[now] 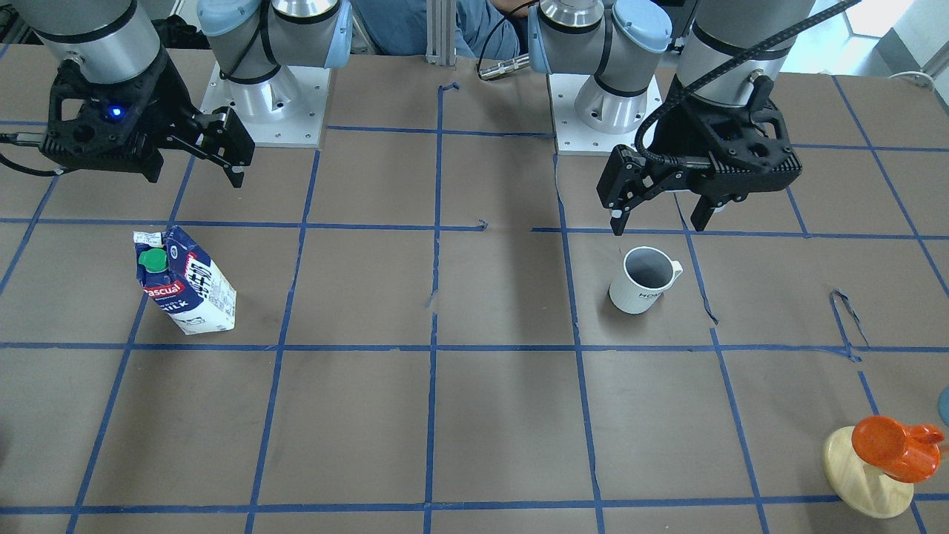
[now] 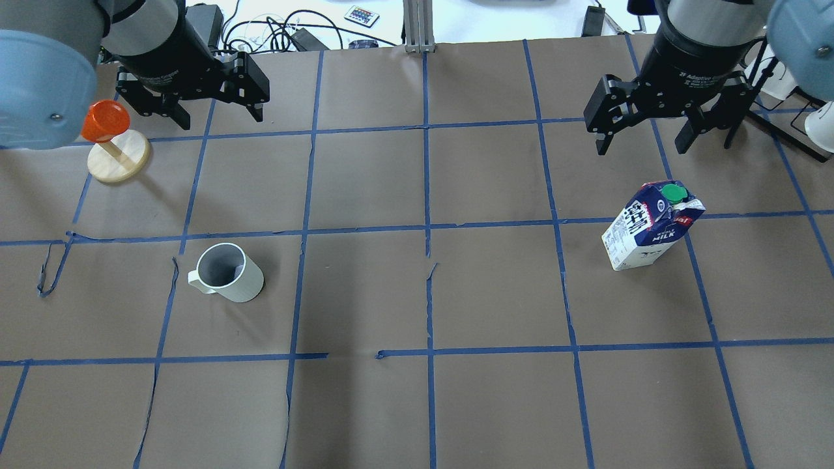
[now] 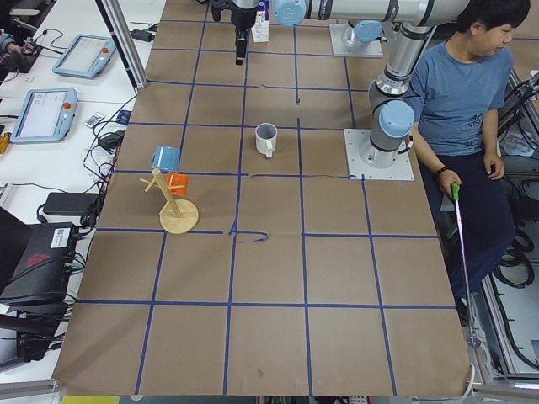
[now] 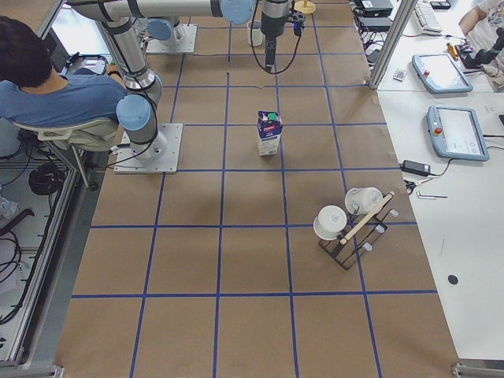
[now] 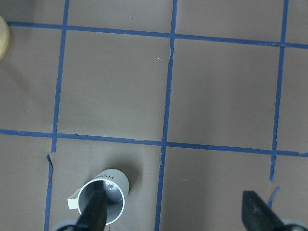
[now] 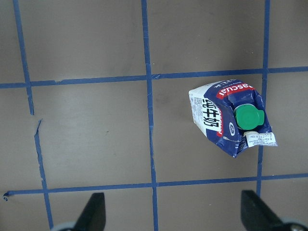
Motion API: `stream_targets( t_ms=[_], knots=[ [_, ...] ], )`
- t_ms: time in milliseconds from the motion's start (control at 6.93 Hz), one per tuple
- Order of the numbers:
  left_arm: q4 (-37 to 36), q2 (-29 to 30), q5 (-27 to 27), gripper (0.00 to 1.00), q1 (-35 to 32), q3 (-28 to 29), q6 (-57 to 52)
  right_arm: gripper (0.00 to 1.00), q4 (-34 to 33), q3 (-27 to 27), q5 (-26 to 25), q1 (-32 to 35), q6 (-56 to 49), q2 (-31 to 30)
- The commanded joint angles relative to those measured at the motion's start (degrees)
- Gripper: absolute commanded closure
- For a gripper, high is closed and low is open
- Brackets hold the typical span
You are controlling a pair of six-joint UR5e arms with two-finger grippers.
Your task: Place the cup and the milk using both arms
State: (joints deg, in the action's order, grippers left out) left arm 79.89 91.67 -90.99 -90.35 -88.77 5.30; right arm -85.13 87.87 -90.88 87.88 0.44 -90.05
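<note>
We find the white mug (image 2: 242, 286) upright on the brown paper-covered worktop (image 2: 423, 293), near the raised left hand (image 2: 221, 119), fingers apart. The blue-and-white milk carton (image 2: 642, 231) stands near the right hand (image 2: 642, 148), likewise apart.

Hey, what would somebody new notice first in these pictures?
A blue-and-white Pascual milk carton stands on the robot's right of the blue-taped table, and a white mug stands upright on its left. The right arm and left arm hang raised near them, jaws open. An orange cup on a wooden stand sits farther left.
</note>
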Motion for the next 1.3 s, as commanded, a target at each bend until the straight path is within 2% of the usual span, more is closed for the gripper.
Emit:
stream_targets(
  t_ms=[0,1155],
  knots=[
    [0.00,-0.17,-0.06,0.00,0.09,0.00,-0.03,0.00,-0.03,0.11,-0.09,-0.08,-0.43,-0.04],
    [0.00,-0.18,-0.15,0.00,0.00,-0.44,-0.03,0.00,-0.03,0.28,-1.14,-0.17,-0.79,-0.39]
  ],
)
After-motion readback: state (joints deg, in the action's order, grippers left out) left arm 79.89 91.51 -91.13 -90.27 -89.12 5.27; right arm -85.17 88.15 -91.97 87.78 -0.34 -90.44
